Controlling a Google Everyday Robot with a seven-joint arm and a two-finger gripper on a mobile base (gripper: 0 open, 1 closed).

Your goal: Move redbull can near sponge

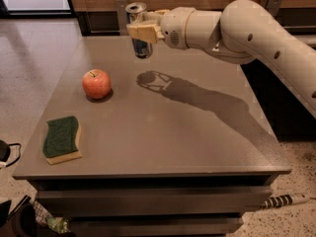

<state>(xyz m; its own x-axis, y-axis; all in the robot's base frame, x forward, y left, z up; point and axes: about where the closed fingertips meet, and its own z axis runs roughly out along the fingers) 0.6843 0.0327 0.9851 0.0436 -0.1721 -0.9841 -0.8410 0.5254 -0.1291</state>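
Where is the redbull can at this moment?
In the camera view the redbull can is held in the gripper above the far edge of the table, behind and right of the apple; the sponge lies at the near-left corner.

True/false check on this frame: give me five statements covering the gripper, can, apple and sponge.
1. The gripper holds the can in the air above the far side of the table. True.
2. The can stands next to the sponge. False: the sponge lies at the near left corner, far from the can.
3. The apple rests on the table, farther back than the sponge. True.
4. The sponge lies yellow side up. False: the green side is up.
5. The gripper is open. False: its fingers are shut on the can.
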